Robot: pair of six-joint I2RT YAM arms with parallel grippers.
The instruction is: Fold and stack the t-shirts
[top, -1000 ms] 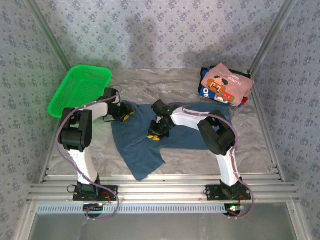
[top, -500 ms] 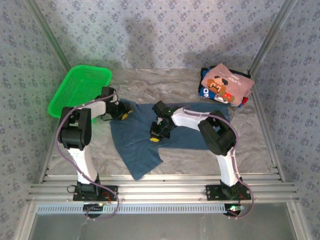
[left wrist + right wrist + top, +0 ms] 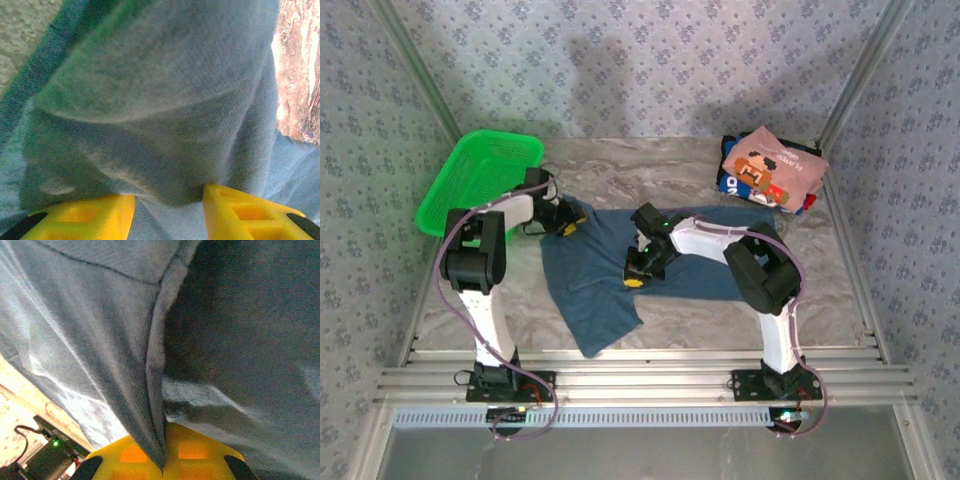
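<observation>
Your table (image 3: 650, 170) carries everything here, a marbled top between patterned walls. The biggest thing on it is the teal-blue t-shirt (image 3: 595, 290), spread mostly flat across the middle. Its body runs from the left-centre toward the right side, and one flap reaches down toward the near edge. On the left side of the table, by the far left corner, the green basket (image 3: 480, 175) sits tilted against the wall, apart from the shirt. At the far right corner you have a small folded stack. The pink t-shirt (image 3: 775, 168) with its blocky print lies on top, and a dark blue t-shirt (image 3: 732, 185) with white print shows under its left edge. Your left gripper (image 3: 567, 226) sits at the far left corner of the teal-blue t-shirt (image 3: 160, 100). In the left wrist view its yellow fingers (image 3: 85, 215) stand apart with a bunched bulge of that cloth between them, so it is not grasping the shirt. Your right gripper (image 3: 636, 275) is low over the middle of the shirt. In the right wrist view a seamed fold of the teal-blue t-shirt (image 3: 240, 330) runs straight down into its fingers (image 3: 200, 455), which are clenched tight on it.
</observation>
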